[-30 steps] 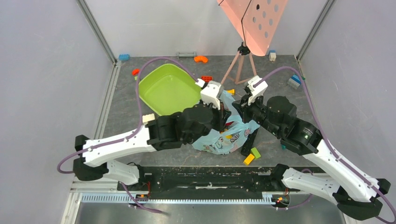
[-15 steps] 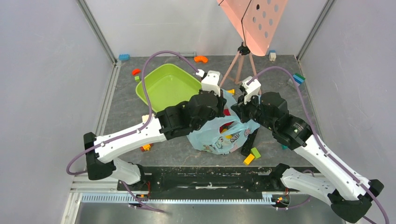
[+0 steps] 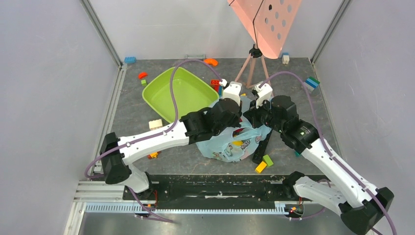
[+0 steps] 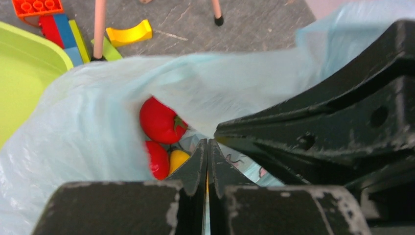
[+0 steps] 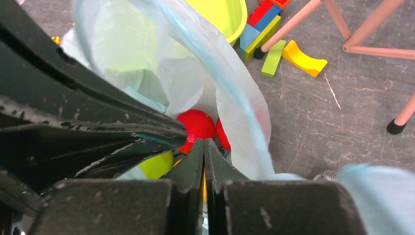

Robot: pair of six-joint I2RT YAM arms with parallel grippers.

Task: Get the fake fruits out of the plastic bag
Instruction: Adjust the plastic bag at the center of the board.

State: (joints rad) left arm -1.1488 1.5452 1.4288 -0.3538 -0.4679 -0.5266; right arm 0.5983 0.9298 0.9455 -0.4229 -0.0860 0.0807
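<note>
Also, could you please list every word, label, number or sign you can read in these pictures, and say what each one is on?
There is no readable text in any view.
plastic bag: cartoon prints only; any lettering is too small and blurred to read.
orange toy block: studs only, no print.
green tub: no marking visible.

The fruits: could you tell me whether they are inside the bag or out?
Inside: the bag mouth shows two red fruits and a yellow one within.
</note>
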